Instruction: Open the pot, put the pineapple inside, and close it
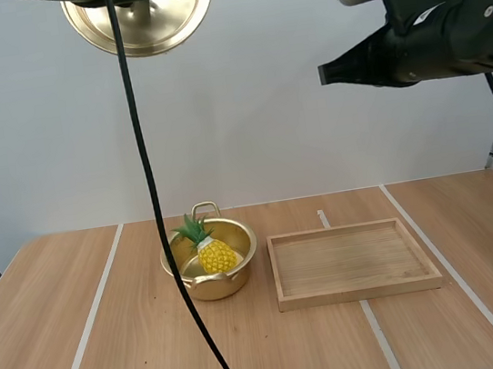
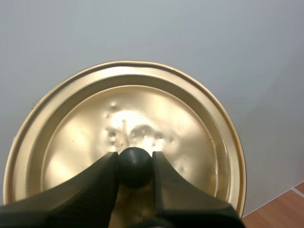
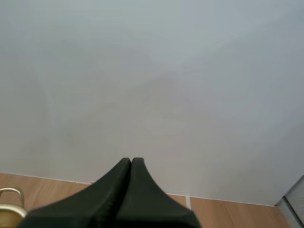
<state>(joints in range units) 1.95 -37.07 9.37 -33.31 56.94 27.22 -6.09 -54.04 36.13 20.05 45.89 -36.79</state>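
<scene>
My left gripper [image 2: 134,160] is clamped on the black knob [image 2: 134,170] of the lid [image 2: 71,142], a finger on either side, and holds the lid high in the air. In the high view the pot [image 1: 208,289] stands on the table almost straight toward six o'clock from the lid. It is open, with the pineapple [image 1: 217,256] already inside.

The fruit lies tilted, its long axis running from the leaves at ten o'clock to the body at four. The leaves reach up around the rim, so I judge they could foul the lid.

What is left is the closing: bring the lid down along that six o'clock line and seat it. My right gripper [image 3: 131,164] is pressed together on nothing, raised at three o'clock of the lid. The tray [image 1: 358,294] lies at three o'clock of the pot. The left arm is the one for this.
</scene>
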